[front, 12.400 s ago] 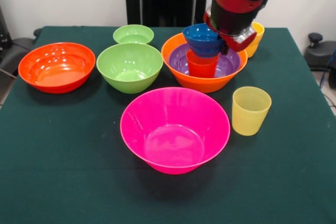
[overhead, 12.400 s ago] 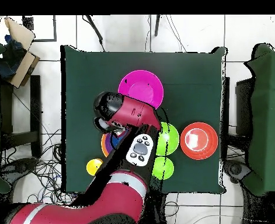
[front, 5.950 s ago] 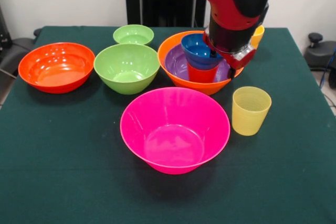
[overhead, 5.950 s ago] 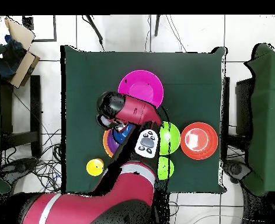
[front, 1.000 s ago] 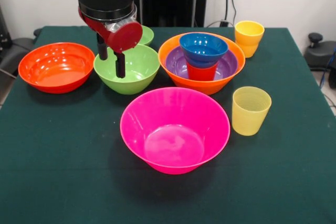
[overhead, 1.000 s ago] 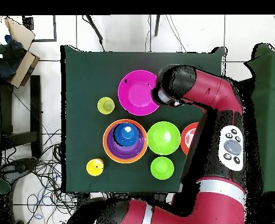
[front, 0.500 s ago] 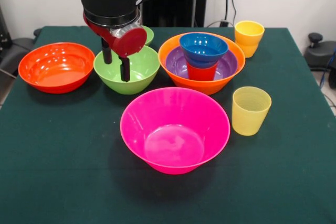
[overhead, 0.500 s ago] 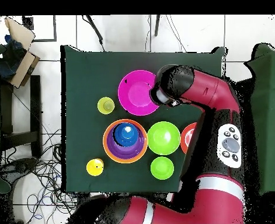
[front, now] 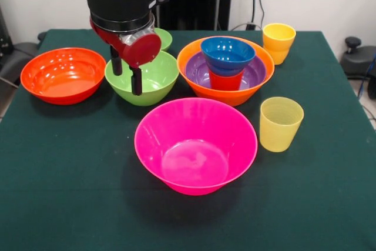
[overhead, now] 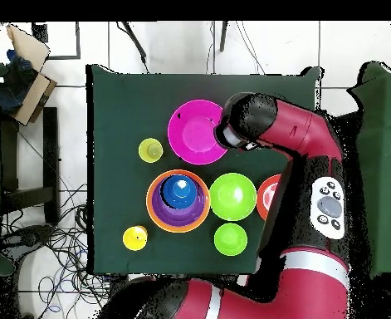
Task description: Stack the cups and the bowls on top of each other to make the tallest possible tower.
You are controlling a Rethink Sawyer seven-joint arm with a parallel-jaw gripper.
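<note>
The tower stands right of centre: a large orange bowl (front: 224, 94) (overhead: 153, 208) holds a purple bowl (front: 256, 72), an upturned red-orange cup (front: 226, 81) and a blue bowl (front: 228, 55) (overhead: 179, 191) on top. My gripper (front: 126, 72) hangs open and empty in front of the medium green bowl (front: 154, 72) (overhead: 232, 197). The small green bowl (front: 165, 39) (overhead: 230, 239) peeks out behind it. Closest to the camera sits the large pink bowl (front: 195, 145) (overhead: 194, 131).
A red-orange bowl (front: 63, 74) (overhead: 267, 196) lies at the left, half under the arm in the overhead view. A pale yellow cup (front: 281, 123) (overhead: 150, 150) stands right of the pink bowl. A deeper yellow cup (front: 278, 42) (overhead: 134, 238) stands at the far right corner.
Since the earliest frames the gripper let go of the blue bowl on the tower and swung across in front of the medium green bowl. Over the last half second it edged slightly left.
</note>
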